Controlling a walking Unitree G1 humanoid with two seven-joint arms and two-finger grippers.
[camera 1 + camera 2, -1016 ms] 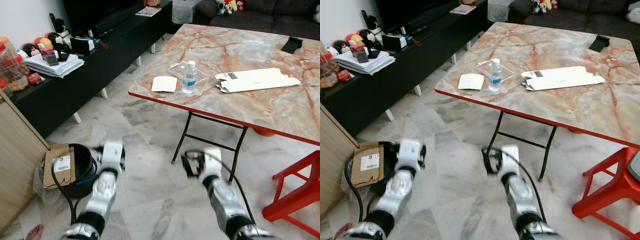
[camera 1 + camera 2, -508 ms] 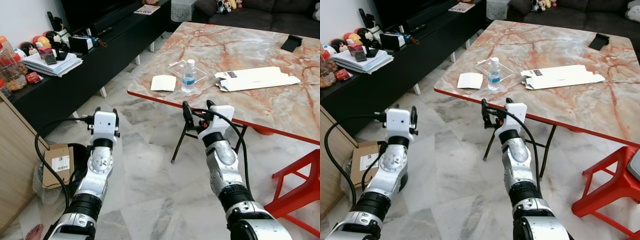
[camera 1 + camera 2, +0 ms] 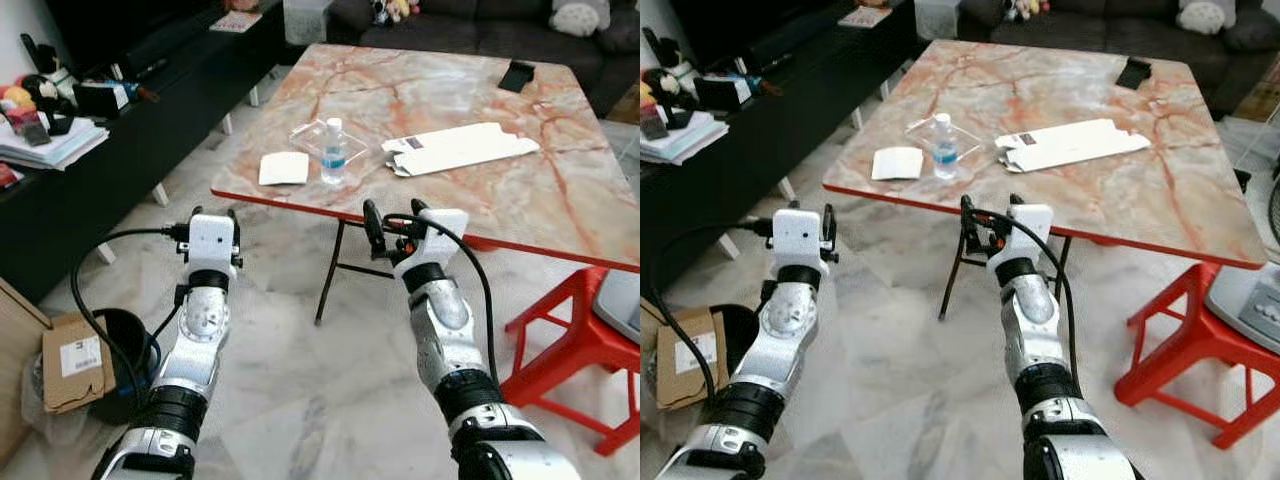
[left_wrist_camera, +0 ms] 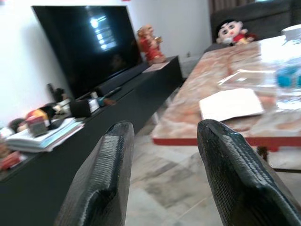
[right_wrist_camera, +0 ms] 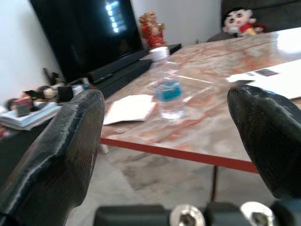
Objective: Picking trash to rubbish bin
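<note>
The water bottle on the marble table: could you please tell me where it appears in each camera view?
Left eye view: water bottle upright near the table's left front corner.
Right eye view: same spot.
Left wrist view: blurred at the right edge.
Right wrist view: centre, between the fingers.
Shared landmark: white paper beside it.

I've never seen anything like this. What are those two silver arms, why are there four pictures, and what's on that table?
It is a humanoid robot. Two pictures come from cameras in its head, looking down at its own arms; two come from cameras on its wrists, looking along the black fingers. The left gripper and right gripper are both open and hold nothing. On the marble table stand a water bottle in front of a clear plastic tray, a white napkin and a flattened white box. A black bin sits on the floor.
</note>
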